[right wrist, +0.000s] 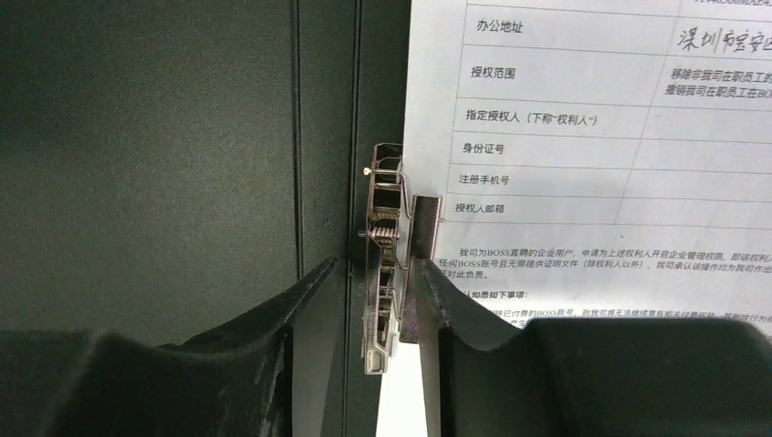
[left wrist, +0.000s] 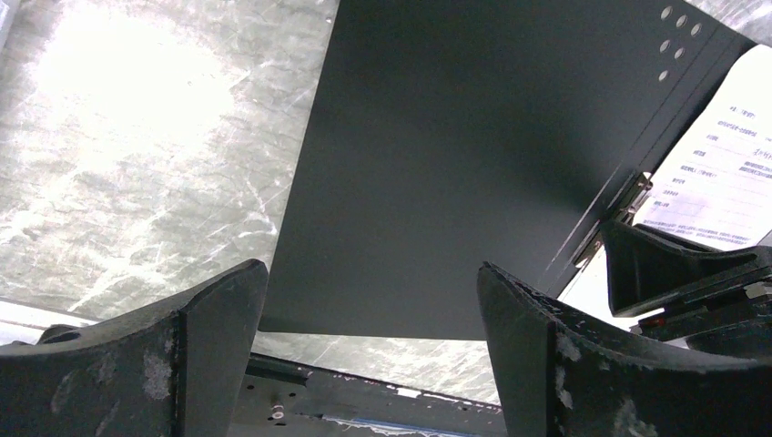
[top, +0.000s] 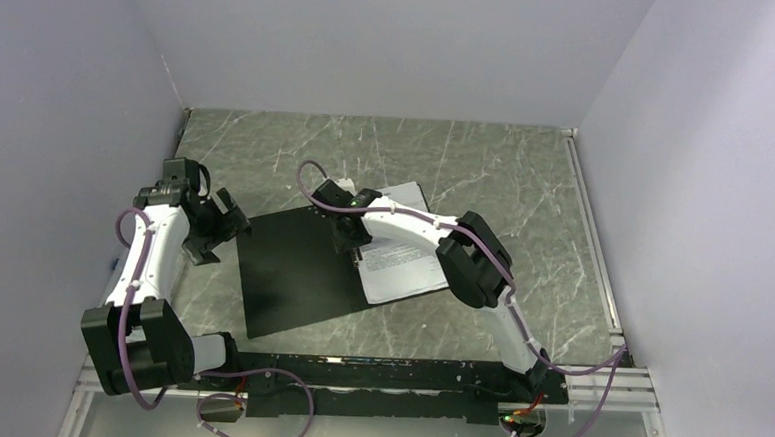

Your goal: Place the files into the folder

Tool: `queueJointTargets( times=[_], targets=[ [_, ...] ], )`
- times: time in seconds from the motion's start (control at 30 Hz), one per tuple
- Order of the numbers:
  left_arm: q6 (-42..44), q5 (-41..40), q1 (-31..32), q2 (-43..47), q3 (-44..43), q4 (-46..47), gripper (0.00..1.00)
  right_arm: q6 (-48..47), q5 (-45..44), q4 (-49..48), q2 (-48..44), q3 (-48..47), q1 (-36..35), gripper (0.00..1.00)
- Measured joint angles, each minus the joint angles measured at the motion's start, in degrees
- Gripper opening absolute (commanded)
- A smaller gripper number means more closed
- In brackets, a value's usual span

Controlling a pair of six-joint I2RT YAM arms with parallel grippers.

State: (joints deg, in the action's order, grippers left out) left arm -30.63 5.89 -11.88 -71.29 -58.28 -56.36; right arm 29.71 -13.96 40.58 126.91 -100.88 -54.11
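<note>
From above, the flat folder (top: 295,274) is seen opened out on the grey-green, marble-patterned table top (top: 486,164), its black inside turned upward. The files (top: 406,265), thin white paper sheets printed with black text, are laid on the right-hand half of the open folder, with their left edge along the spine. The right gripper (top: 350,242) is lowered onto that spine, and the left gripper (top: 225,220) is held just beside the folder's left edge, apart from it. In the left wrist view, the two dark fingers (left wrist: 209,337) of the left gripper are spread wide with nothing between them, and the black left flap is seen beyond them, bare of any sheet. The files are shown at the far right of this view, past the hinge. In the right wrist view, a small silver metal clip (right wrist: 382,200) with a wire spring is seen fixed to the folder's spine, and the printed sheets are laid close against its right side, their edge overlapped by the clip's upright black tab. The right gripper's fingers (right wrist: 300,309) are set one on each side of the clip: the right finger is pressed against the black tab, while the left finger is placed just beside the spring. Whether the clip is truly squeezed cannot be told.
</note>
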Motion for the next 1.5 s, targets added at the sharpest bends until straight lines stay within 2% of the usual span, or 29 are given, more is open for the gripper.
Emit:
queueJointTargets(
  times=[0.3, 0.53, 0.87, 0.97, 1.07, 1.1, 1.5],
  targets=[
    [0.0, 0.37, 0.46, 0.22, 0.2, 0.44, 0.92, 0.96, -3.21, 1.16, 0.22, -0.55, -0.37, 0.48],
    [0.0, 0.37, 0.9, 0.48, 0.2, 0.44, 0.92, 1.66, -3.8, 1.49, 1.77, -1.46, -0.37, 0.47],
    [0.0, 0.35, 1.11, 1.07, 0.22, 0.44, 0.92, 1.79, -4.11, 1.42, 2.05, -1.62, -0.31, 0.31],
    [0.0, 0.33, 1.2, 1.07, 0.22, 0.44, 0.92, 1.86, -4.35, 1.46, 2.05, -1.57, -0.31, 0.2],
    [0.0, 0.33, 1.2, 1.07, 0.22, 0.44, 0.92, 1.81, -4.66, 1.4, 2.03, -1.49, -0.31, 0.03],
    [0.0, 0.33, 1.2, 1.07, 0.22, 0.44, 0.92, 1.84, -4.74, 1.4, 2.03, -1.49, -0.31, 0.0],
    [0.02, 0.35, 1.2, 1.07, 0.22, 0.44, 0.92, 1.81, -5.01, 0.07, 1.09, -0.09, -0.13, 0.0]
  ],
)
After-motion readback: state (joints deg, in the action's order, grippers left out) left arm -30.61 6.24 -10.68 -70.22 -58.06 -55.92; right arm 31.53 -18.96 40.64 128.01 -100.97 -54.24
